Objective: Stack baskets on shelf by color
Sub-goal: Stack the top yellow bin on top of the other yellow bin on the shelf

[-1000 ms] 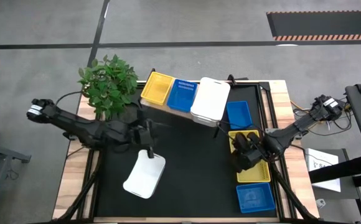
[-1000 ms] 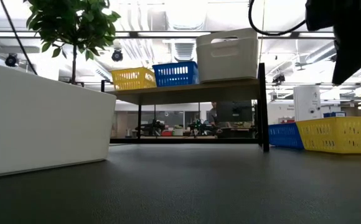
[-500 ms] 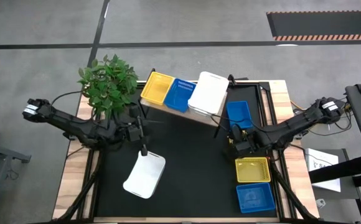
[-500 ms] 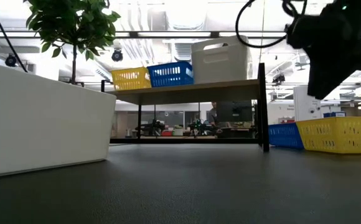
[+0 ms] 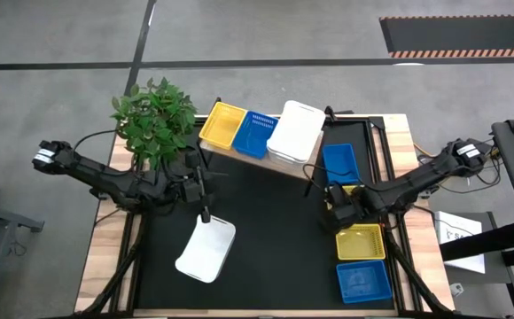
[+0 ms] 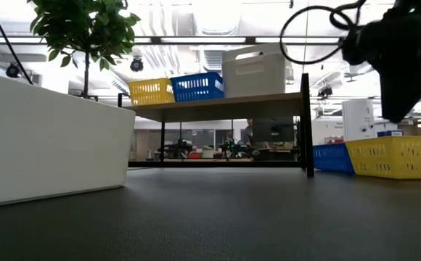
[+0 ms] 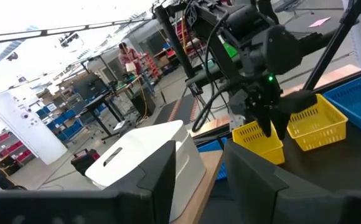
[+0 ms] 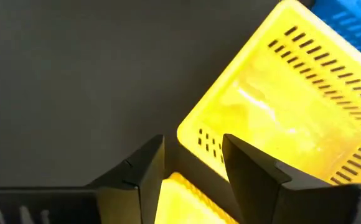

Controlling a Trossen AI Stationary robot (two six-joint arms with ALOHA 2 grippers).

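Since the earlier frames, the right claw (image 5: 335, 197) is seen withdrawn from the yellow basket (image 5: 360, 241) at the right edge of the surface (image 5: 266, 239); the white stack (image 5: 296, 132) on the shelf (image 6: 225, 99) is seen shifted slightly. Its fingers (image 8: 144, 168) are held apart with nothing between them, over the near end of a second yellow basket (image 8: 292, 118). The left claw (image 5: 202, 188) is held above the white basket (image 5: 206, 249) near the surface's front left; whether its fingers are apart or together cannot be told. On the shelf, along the far edge, a yellow tray (image 5: 222, 125), a blue tray (image 5: 258, 135) and the white stack are set side by side. Blue baskets (image 5: 339, 162) and (image 5: 362, 282) are left by the right edge
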